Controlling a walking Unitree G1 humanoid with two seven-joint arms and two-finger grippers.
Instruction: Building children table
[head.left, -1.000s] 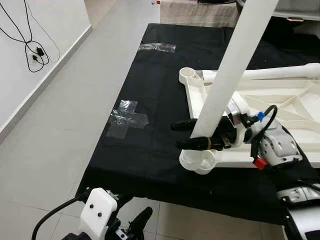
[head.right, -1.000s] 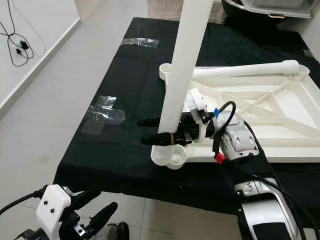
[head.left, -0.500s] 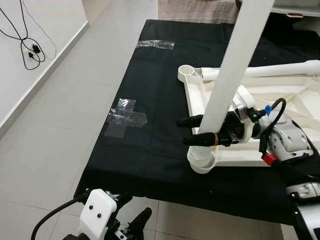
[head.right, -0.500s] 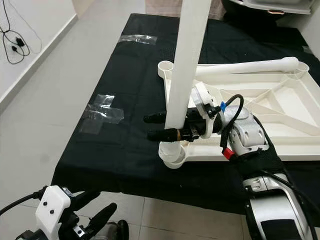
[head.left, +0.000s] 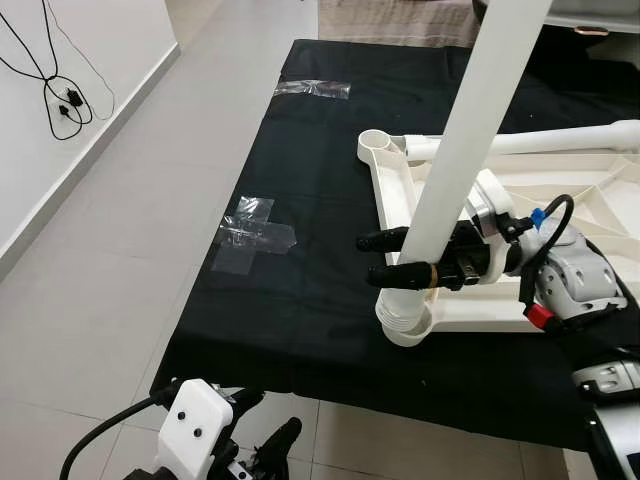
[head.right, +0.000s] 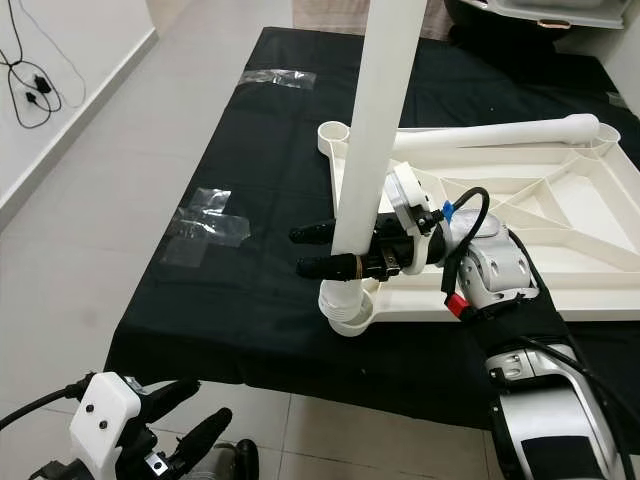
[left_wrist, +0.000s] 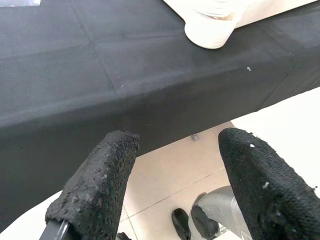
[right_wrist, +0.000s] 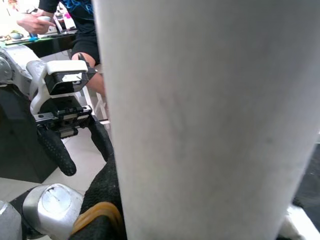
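A long white table leg (head.left: 470, 120) stands tilted, its ribbed lower end held over the near corner socket (head.left: 405, 328) of the white table top (head.left: 590, 190). The top lies upside down, ribs showing. My right gripper (head.left: 371, 259) is shut on the leg just above the socket, black fingertips poking out past it. A second leg (head.left: 540, 142) lies along the top's far edge, by the far corner socket (head.left: 377, 148). My left gripper (left_wrist: 170, 185) hangs open and holds nothing, below the front edge of the cloth-covered surface.
A black cloth (head.left: 320, 180) covers the low work surface, with clear tape patches (head.left: 255, 235) near its left edge and at the far end (head.left: 315, 92). Tiled floor (head.left: 110, 260) lies to the left, and a cable (head.left: 65, 100) hangs on the wall. A person (right_wrist: 85, 30) stands behind me.
The leg's lower end has moved sideways over the near corner socket, and my right gripper has shifted slightly with it. The left gripper has stayed low.
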